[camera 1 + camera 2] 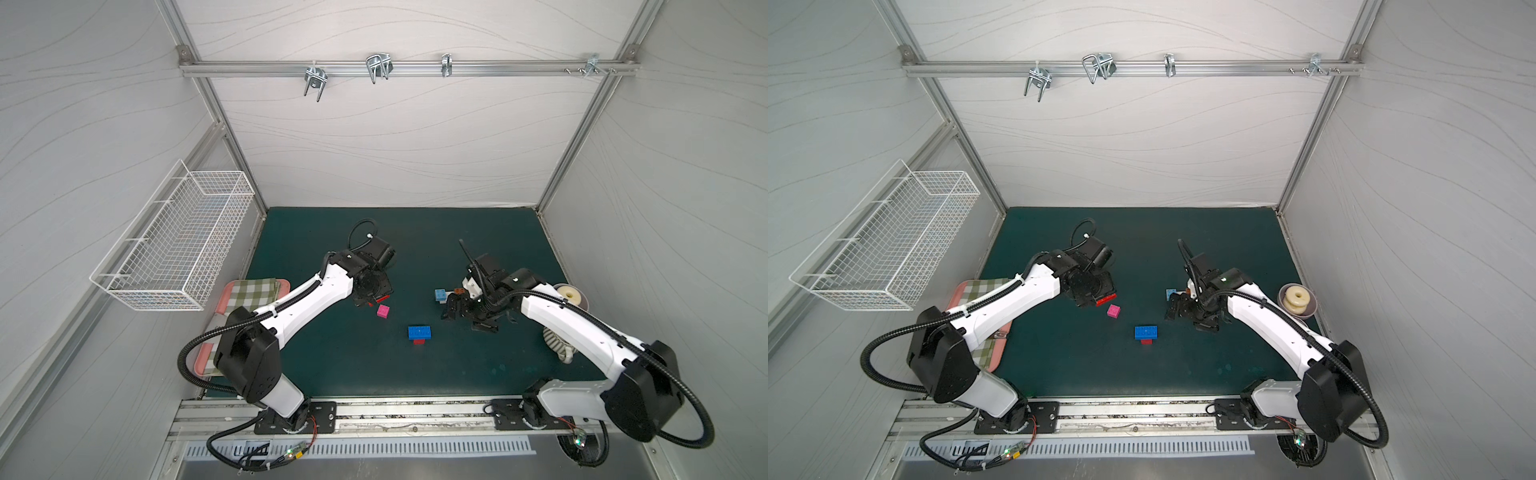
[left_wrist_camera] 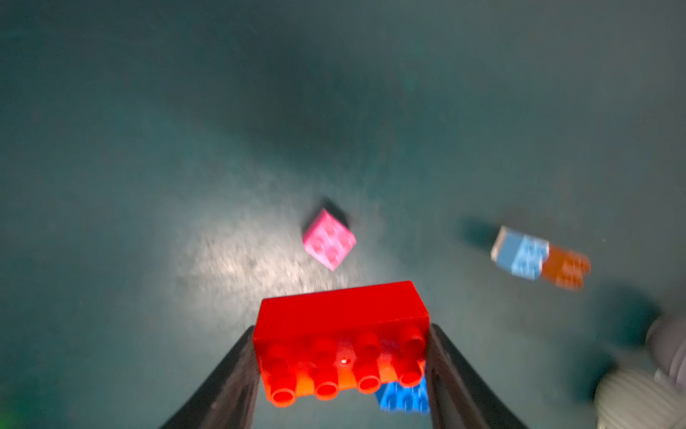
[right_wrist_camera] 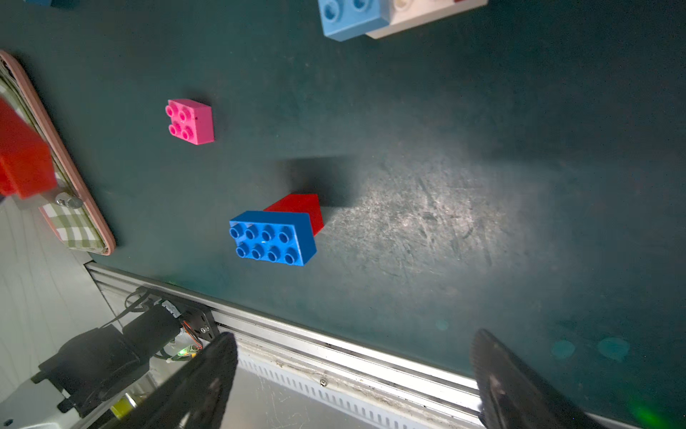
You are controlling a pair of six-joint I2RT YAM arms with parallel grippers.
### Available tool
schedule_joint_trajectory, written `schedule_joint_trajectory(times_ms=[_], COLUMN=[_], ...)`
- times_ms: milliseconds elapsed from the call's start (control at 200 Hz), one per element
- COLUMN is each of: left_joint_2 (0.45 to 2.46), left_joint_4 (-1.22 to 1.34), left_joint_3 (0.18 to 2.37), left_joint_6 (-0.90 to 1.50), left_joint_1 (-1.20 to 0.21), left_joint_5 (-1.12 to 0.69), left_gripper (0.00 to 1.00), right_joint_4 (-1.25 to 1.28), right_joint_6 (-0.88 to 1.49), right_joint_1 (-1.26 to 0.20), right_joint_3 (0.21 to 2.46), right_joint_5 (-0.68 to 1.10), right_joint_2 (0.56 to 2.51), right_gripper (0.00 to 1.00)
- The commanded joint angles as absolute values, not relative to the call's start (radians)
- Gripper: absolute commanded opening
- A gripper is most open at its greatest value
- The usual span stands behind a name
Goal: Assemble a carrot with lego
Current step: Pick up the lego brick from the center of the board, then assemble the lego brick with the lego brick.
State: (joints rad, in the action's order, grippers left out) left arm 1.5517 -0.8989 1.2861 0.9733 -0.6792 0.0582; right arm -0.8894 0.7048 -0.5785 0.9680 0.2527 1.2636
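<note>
Where left pincer (image 2: 342, 332) clamps, red brick (image 2: 339, 312) sits.

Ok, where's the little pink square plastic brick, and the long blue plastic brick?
Little pink square plastic brick (image 3: 185, 119), right wrist view, on its studded top.
Long blue plastic brick (image 3: 265, 243), right wrist view, on its studded top.

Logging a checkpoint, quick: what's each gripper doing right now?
Left gripper: closed on a red oblong studded plastic brick.
Right gripper: open, holding nothing.
</note>
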Motion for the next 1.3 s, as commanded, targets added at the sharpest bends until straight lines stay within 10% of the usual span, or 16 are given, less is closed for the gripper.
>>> schedule_joint_trajectory(times_ms=[0, 1296], left_joint_2=[1.569, 1.843], left_joint_4=[-0.96, -0.957], left_joint_3=[1.339, 1.509], left_joint_6=[0.929, 0.933], left_joint_1=[-0.742, -0.986], left_joint_5=[0.021, 0.016], left_gripper=[0.37, 0.34], right_joint_4=[-0.861, -0.788], right_joint_6=[0.685, 0.646], right_joint_1=[-0.535, -0.406], right_joint_3=[0.921, 0.735], right_joint_5=[0.305, 0.441], right_joint_2=[1.22, 1.106], right_gripper=[0.99, 0.99])
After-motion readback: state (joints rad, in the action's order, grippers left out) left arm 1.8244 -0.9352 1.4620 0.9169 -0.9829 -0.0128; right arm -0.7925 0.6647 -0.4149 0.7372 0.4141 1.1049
